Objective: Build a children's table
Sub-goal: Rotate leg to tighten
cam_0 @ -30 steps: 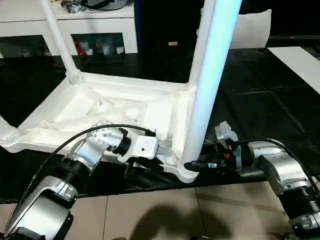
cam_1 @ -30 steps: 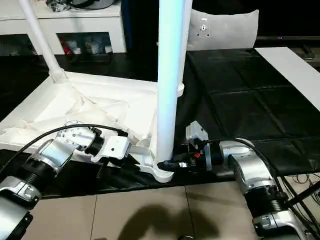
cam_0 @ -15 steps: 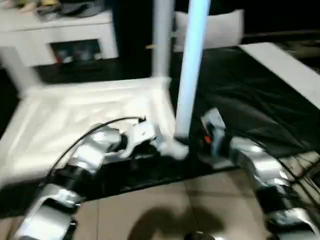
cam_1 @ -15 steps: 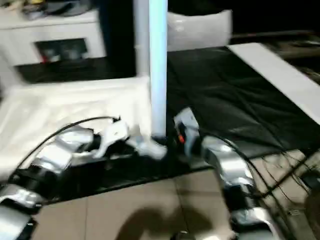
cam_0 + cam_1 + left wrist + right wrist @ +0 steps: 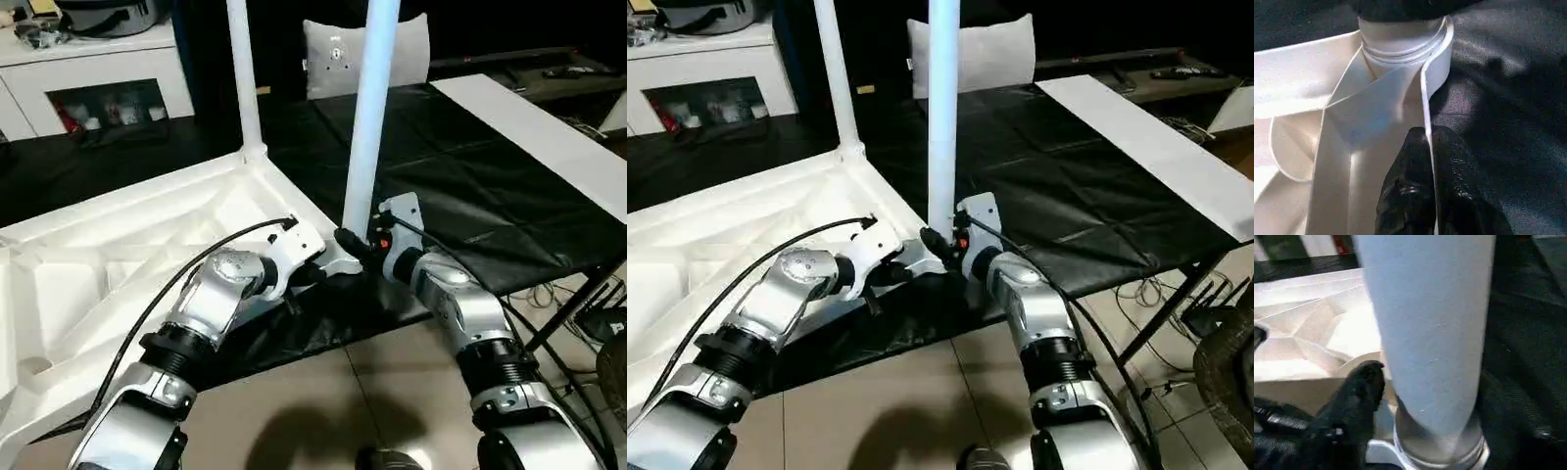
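On the black-covered work table (image 5: 490,186) the children's table (image 5: 118,255) lies upside down, its ribbed underside facing up and its long axis running away from the near right corner socket (image 5: 343,262) toward the left and the robot's near side. Out of that socket a white leg (image 5: 370,108) stands upright, its long axis vertical and its narrower part pointing straight up. Beyond the socket, at the far corner along the same short edge, a second leg (image 5: 243,78) also stands upright, parallel to the first.

Just left of the socket, the left hand (image 5: 1432,196) is clenched on the thin upturned rim (image 5: 1425,98) of the top: the left wrist view shows its two black fingers (image 5: 1405,196) pressed together with the white edge pinched between them, close to the socket's ringed collar. Right of the socket, the right hand (image 5: 358,242) reaches in at the foot of the near leg; one black finger (image 5: 1359,391) lies beside the leg just above the socket, and whether the hand grips the leg or merely brackets it cannot be told.

Behind the socket, well apart, a white cabinet (image 5: 98,69) stands at the far left and a pale cushion (image 5: 367,54) at the table's far edge.
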You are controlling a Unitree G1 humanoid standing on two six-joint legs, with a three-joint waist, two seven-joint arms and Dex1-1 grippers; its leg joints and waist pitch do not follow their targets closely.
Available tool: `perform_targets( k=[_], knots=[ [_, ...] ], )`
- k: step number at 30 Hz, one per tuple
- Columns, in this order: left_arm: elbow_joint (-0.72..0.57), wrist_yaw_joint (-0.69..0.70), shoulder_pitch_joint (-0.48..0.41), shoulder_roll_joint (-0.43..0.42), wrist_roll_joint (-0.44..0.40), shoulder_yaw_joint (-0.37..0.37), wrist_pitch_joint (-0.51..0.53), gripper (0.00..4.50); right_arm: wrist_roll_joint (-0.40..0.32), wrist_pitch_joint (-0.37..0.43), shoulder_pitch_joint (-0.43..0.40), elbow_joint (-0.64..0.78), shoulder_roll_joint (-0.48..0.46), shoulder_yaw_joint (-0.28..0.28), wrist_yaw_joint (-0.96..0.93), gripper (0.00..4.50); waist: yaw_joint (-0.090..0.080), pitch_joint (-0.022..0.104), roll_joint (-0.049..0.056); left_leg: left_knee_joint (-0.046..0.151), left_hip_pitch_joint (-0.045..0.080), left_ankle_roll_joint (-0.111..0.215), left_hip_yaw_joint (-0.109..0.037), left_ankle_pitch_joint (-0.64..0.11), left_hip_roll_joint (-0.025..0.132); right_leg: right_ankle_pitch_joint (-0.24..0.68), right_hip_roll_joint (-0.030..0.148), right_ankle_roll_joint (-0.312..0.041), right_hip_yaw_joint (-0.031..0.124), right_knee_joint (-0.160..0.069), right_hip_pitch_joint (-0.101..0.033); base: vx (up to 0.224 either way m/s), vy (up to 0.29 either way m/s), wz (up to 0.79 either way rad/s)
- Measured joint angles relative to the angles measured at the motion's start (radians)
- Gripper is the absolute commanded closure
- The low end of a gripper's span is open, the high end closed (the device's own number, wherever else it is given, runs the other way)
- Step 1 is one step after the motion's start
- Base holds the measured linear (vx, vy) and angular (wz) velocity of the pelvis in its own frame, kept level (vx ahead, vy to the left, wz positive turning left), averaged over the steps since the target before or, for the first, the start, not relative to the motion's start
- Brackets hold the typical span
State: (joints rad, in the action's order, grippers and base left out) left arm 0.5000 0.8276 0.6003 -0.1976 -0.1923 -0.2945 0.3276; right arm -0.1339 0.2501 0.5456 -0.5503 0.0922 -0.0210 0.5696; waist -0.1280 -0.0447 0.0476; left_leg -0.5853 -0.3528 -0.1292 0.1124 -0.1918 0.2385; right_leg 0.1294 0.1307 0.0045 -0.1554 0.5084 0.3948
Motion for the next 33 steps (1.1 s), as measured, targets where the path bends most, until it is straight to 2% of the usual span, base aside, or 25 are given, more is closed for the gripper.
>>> perform_targets(
  k=[1,4,6,10,12,13,16,22,27,28,33],
  knots=[
    [-0.001,0.006,0.0,-0.009,0.0,-0.007,-0.012,4.5,-0.002,-0.01,-0.007,0.006,0.014,-0.005,0.026,1.09,0.002,0.0,0.001,0.001,-0.001,0.0,0.0,0.0,0.0,0.0,0.0,0.0,0.002,0.001,0.001,0.0,0.0,0.0],
    [-0.004,0.02,-0.001,-0.019,0.001,-0.017,-0.036,4.5,-0.014,-0.022,-0.034,0.036,0.041,-0.007,0.074,0.98,0.014,-0.001,0.001,0.001,-0.003,0.0,0.001,0.0,0.0,-0.002,0.0,-0.003,0.007,0.009,0.005,0.0,0.0,0.0],
    [-0.004,0.032,-0.001,-0.024,0.001,-0.025,-0.054,4.5,-0.025,-0.025,-0.046,0.051,0.062,-0.009,0.111,0.66,0.024,-0.001,0.001,-0.001,-0.002,0.0,0.002,0.0,0.0,-0.002,0.0,-0.004,0.012,0.022,0.007,0.0,0.0,0.0],
    [-0.002,0.095,-0.001,-0.059,0.015,-0.04,-0.117,4.5,-0.067,-0.027,-0.092,0.116,0.157,-0.018,0.271,0.46,0.058,-0.001,0.001,0.002,0.003,0.0,0.003,0.0,0.002,-0.003,-0.002,-0.004,0.023,0.041,0.011,0.0,0.0,0.0],
    [0.009,0.122,0.008,-0.073,0.017,-0.045,-0.141,4.5,-0.075,-0.027,-0.098,0.138,0.186,-0.018,0.317,0.13,0.068,0.0,0.0,0.003,0.003,0.0,0.003,0.0,0.002,-0.003,-0.004,-0.004,0.03,0.052,0.015,0.0,0.0,0.0],
    [0.019,0.152,0.016,-0.086,0.02,-0.056,-0.168,4.5,-0.093,-0.027,-0.111,0.157,0.225,-0.022,0.375,0.13,0.079,0.0,0.001,0.004,0.003,0.0,0.004,0.0,0.002,-0.003,-0.005,-0.004,0.033,0.055,0.016,0.0,0.0,0.0],
    [0.028,0.213,0.02,-0.123,0.025,-0.06,-0.211,4.5,-0.107,-0.029,-0.113,0.175,0.279,-0.02,0.453,0.04,0.093,0.0,0.0,0.007,0.003,0.0,0.005,0.0,0.003,-0.003,-0.006,-0.004,0.037,0.063,0.022,0.0,0.0,0.0],
    [0.062,0.334,0.029,-0.171,0.043,-0.092,-0.363,4.5,-0.096,-0.091,-0.112,0.171,0.379,-0.046,0.588,0.04,0.127,0.0,0.0,0.007,0.002,-0.002,0.007,-0.001,0.003,0.001,-0.006,-0.006,0.038,0.068,0.024,0.0,0.0,0.0],
    [0.073,0.416,0.03,-0.195,0.055,-0.112,-0.443,4.5,-0.096,-0.108,-0.105,0.164,0.389,-0.079,0.665,0.04,0.144,0.001,0.0,0.006,0.003,-0.003,0.009,-0.001,0.002,0.0,-0.005,-0.006,0.04,0.068,0.023,0.0,0.0,0.0],
    [0.078,0.439,0.031,-0.197,0.062,-0.116,-0.462,4.5,-0.096,-0.108,-0.102,0.154,0.393,-0.09,0.69,0.31,0.15,0.001,0.0,0.005,0.003,-0.003,0.009,-0.001,0.002,0.0,-0.004,-0.006,0.041,0.068,0.023,0.0,0.0,0.0],
    [0.082,0.51,0.03,-0.205,0.081,-0.134,-0.509,4.5,-0.109,-0.094,-0.101,0.151,0.395,-0.134,0.79,0.58,0.171,0.001,-0.001,0.004,0.004,-0.003,0.012,-0.001,0.002,0.0,-0.005,-0.007,0.044,0.069,0.023,0.0,0.0,0.0]
  ],
)
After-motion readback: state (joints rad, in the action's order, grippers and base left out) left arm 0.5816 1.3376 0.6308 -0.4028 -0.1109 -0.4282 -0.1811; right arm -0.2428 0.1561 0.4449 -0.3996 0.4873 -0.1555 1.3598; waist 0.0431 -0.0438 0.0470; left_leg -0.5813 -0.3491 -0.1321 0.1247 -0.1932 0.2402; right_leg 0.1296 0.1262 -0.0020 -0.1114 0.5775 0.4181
